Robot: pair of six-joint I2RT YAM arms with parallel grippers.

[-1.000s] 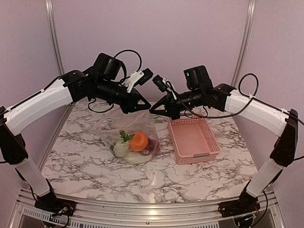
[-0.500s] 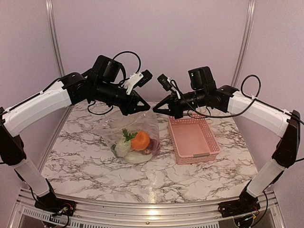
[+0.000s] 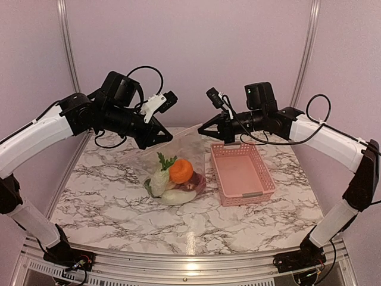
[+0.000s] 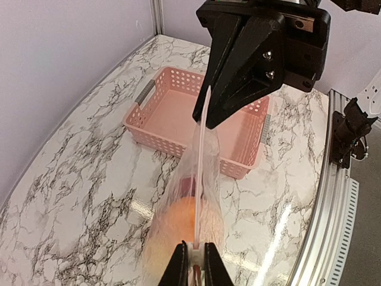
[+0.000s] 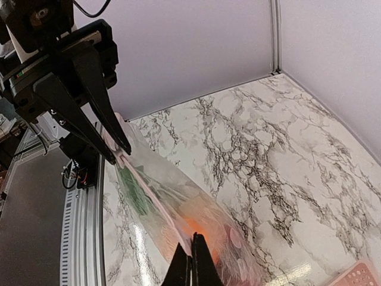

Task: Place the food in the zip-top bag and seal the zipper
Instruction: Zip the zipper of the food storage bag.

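We see a clear crinkly zip-top bag (image 3: 156, 156), food (image 3: 180, 171) bunched inside, zipper (image 4: 201, 156) clamped by left gripper (image 3: 169, 136) at 9 o'clock, right gripper (image 3: 203, 130) at 3

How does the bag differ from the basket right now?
The zip-top bag is clear and holds the food; the pink basket is opaque lattice and empty. The bag's mouth edge is pinched between the left gripper and right gripper; the basket sits untouched on the table. Both are plastic containers.
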